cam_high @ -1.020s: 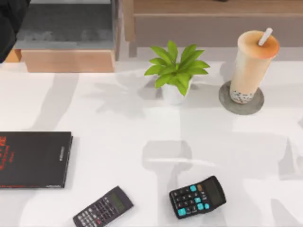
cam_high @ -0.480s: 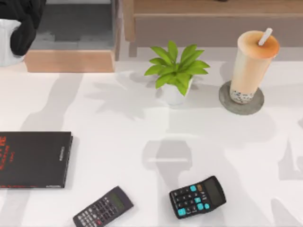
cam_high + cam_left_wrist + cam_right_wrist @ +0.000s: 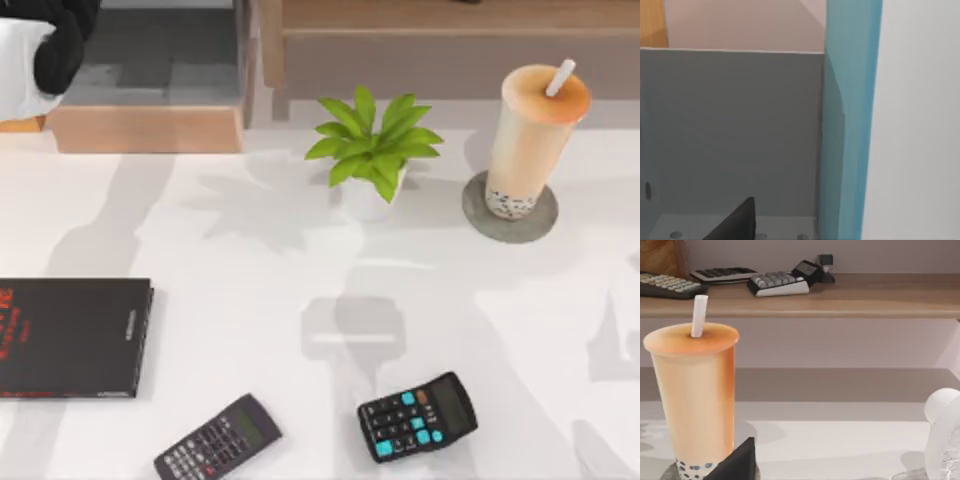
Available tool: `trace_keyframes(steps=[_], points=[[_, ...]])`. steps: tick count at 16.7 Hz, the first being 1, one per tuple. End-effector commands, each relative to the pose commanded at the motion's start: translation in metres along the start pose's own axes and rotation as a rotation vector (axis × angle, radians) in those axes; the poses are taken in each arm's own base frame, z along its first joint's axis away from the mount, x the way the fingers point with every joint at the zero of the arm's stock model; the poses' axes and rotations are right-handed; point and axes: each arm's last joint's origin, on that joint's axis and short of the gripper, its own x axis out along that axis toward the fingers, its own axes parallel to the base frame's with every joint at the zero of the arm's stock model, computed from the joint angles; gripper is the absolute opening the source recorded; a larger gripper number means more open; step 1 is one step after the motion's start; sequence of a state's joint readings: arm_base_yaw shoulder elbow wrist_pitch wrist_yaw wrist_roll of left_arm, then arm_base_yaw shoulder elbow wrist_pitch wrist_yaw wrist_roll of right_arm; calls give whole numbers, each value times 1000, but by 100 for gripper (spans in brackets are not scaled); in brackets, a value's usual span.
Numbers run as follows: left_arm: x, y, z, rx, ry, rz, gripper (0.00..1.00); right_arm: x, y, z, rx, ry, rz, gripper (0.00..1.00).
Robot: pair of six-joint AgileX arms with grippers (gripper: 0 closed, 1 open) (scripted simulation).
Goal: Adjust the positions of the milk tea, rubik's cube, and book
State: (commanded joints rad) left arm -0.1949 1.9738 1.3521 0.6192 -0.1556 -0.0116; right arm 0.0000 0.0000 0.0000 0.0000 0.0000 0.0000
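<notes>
Our top view looks straight down on the bench; our right wrist view faces the milk tea closely, which both share.

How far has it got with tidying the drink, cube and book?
The milk tea already stands on its grey coaster, which looks done. In hand: the left arm is at the top view's far left corner, a teal-blue book upright before its camera. I can't judge the cube.
</notes>
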Motion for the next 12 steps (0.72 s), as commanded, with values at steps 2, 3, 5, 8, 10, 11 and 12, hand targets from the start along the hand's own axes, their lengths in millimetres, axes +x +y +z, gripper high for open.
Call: trace_keyframes(steps=[2, 3, 5, 8, 10, 11, 12], points=[[7, 0, 0, 0, 0, 0, 100, 0, 0, 0, 0, 0, 0, 100], [9, 0, 0, 0, 0, 0, 100, 0, 0, 0, 0, 0, 0, 100], [9, 0, 0, 0, 0, 0, 100, 0, 0, 0, 0, 0, 0, 100], [9, 0, 0, 0, 0, 0, 85, 0, 0, 0, 0, 0, 0, 100], [9, 0, 0, 0, 0, 0, 70, 0, 0, 0, 0, 0, 0, 100], [9, 0, 0, 0, 0, 0, 62, 0, 0, 0, 0, 0, 0, 100], [9, 0, 0, 0, 0, 0, 55, 0, 0, 0, 0, 0, 0, 100]])
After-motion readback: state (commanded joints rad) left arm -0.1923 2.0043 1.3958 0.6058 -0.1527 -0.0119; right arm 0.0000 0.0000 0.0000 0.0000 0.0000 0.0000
